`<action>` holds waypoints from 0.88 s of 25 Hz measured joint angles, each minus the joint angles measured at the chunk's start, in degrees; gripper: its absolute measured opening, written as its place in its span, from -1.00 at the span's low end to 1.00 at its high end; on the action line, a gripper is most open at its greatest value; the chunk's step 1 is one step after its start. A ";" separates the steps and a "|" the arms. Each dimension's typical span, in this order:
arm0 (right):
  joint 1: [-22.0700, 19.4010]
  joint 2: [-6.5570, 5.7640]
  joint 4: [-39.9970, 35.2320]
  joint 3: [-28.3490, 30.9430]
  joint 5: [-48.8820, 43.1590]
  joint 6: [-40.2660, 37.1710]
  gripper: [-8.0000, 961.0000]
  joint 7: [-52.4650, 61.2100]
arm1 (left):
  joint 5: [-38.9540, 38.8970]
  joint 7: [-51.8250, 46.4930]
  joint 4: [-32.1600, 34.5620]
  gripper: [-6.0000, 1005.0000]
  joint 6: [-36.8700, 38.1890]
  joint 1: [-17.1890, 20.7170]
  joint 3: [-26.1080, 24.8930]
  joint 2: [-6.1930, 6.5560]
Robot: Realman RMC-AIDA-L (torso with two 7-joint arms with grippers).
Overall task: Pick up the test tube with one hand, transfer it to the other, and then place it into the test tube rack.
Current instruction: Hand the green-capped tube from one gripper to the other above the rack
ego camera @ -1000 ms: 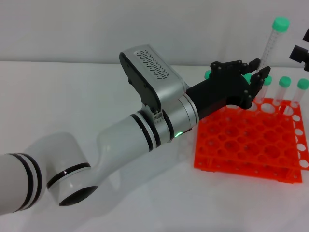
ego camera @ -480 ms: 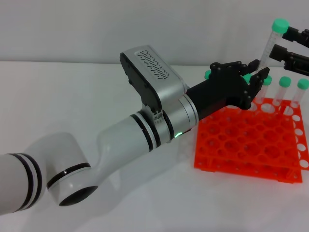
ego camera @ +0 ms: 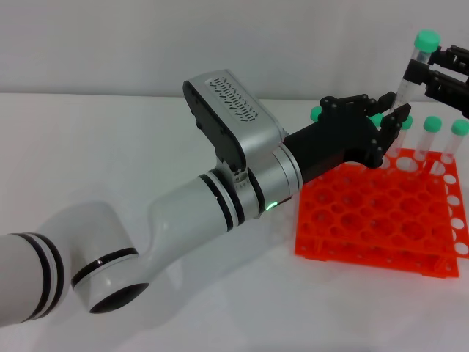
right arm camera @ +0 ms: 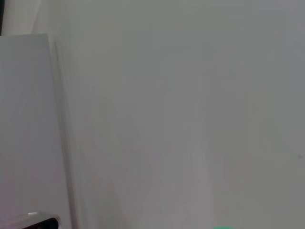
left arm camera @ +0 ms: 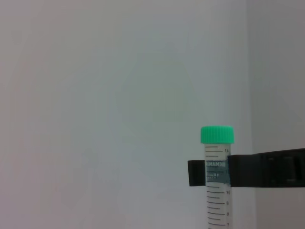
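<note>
Test tube (ego camera: 412,67) between both hands, lower end hidden behind left hand (ego camera: 388,121).

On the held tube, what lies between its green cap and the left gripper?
The right gripper crosses the tube just below the cap, above the left gripper. The head and left wrist views both show it.

White tabletop (ego camera: 146,147) spans foreground; plain pale grey wall (ego camera: 146,44) behind; soft even light.
</note>
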 joint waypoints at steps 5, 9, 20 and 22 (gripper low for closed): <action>0.03 0.44 -0.44 0.14 0.20 0.00 0.11 -0.32 | 0.00 -0.01 0.01 -0.63 0.00 0.00 0.00 0.00; 0.05 0.66 -0.83 0.08 0.27 -0.03 -0.25 -0.73 | 0.00 -0.01 0.01 -0.63 0.01 0.00 0.00 0.00; -0.31 1.19 -1.52 0.53 0.30 -0.12 -0.56 -2.14 | 0.00 0.23 0.07 -0.63 -0.92 0.49 -0.25 -0.01; -0.39 1.09 -1.56 0.52 0.29 -0.13 -0.56 -2.14 | 0.02 0.32 0.08 -0.63 -0.76 1.08 -0.50 -0.01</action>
